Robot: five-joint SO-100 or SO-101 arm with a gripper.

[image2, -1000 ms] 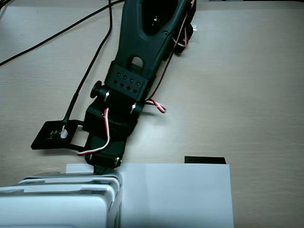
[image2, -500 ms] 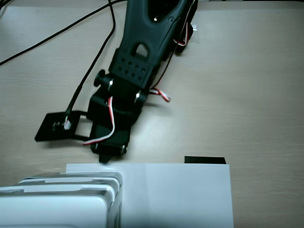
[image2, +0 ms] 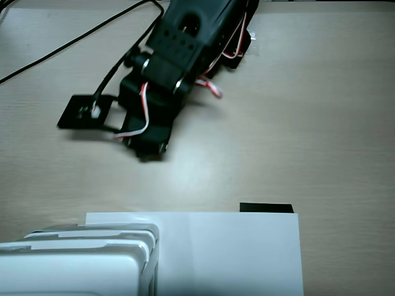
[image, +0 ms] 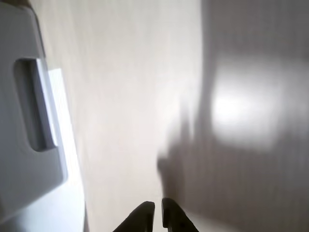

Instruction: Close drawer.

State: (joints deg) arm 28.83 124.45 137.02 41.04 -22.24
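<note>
The drawer's [image: 29,145] pale grey front, with its rectangular handle tab [image: 41,104], fills the left edge of the wrist view. My gripper [image: 158,212] shows at the bottom of that view, jaws together with only a thin slit and nothing between them, to the right of the drawer and apart from it. In the fixed view the white plastic unit [image2: 80,262] sits at the bottom left. The black arm reaches down from the top, with the gripper [image2: 147,153] above the unit and well short of it. I cannot tell how far out the drawer stands.
A flat white paper sheet [image2: 234,253] lies under and to the right of the unit. A small black block [image2: 265,208] sits at the sheet's far edge. A black cable [image2: 68,46] runs across the upper left of the light wooden table [image2: 321,123].
</note>
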